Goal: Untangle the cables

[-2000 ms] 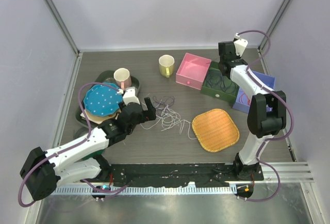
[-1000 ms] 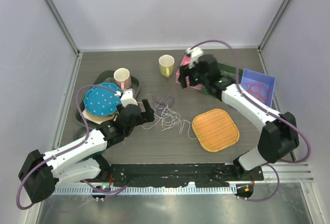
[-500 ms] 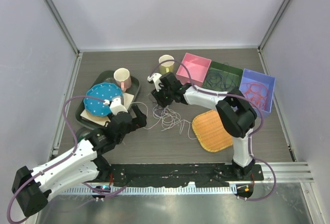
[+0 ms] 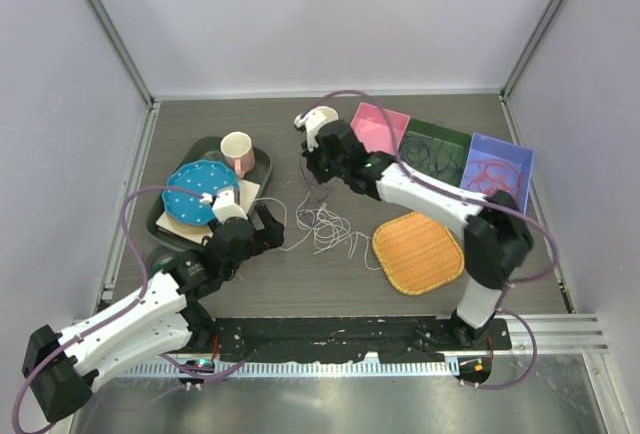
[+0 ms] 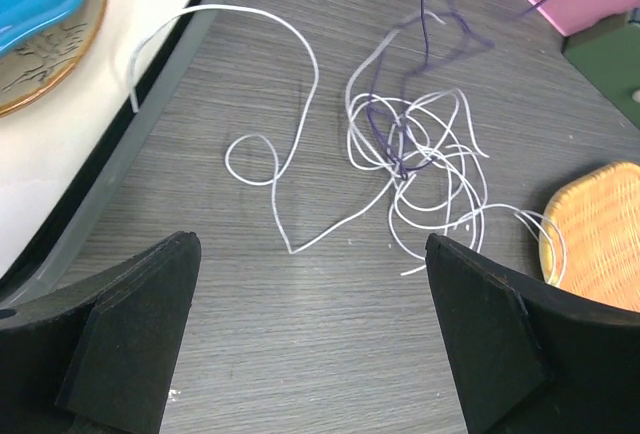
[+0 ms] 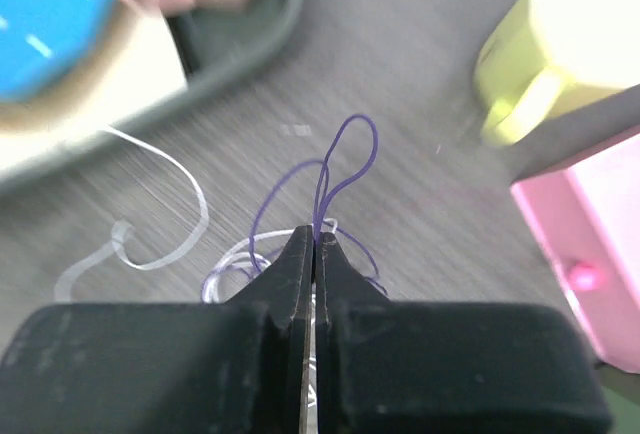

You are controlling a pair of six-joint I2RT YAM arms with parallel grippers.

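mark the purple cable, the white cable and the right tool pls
purple cable (image 6: 360, 117): right wrist view, top of the raised loop.
white cable (image 5: 240, 8): left wrist view, top of its big arc, left of the tangle.
right tool (image 6: 314, 239): right wrist view, between its shut tips, which pinch the purple cable.

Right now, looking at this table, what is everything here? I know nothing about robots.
Thin white cables: number unclear, white, tangled mid-table
Thin purple cable: at least one, purple, rising from the tangle
Woven square mat: one, orange-yellow, right of the tangle
Open boxes: three, pink, green, blue, far right row
Dark cables: several, in the green box
Red cables: several, in the blue box
Ceramic mugs: two, yellow beside the pink box, pinkish-cream on the tray
Round dotted plate: one, blue, left
Plastic tray: one, dark green, left
Left end effector: black, open, beside the tangle
Right end effector: black, shut on the purple cable
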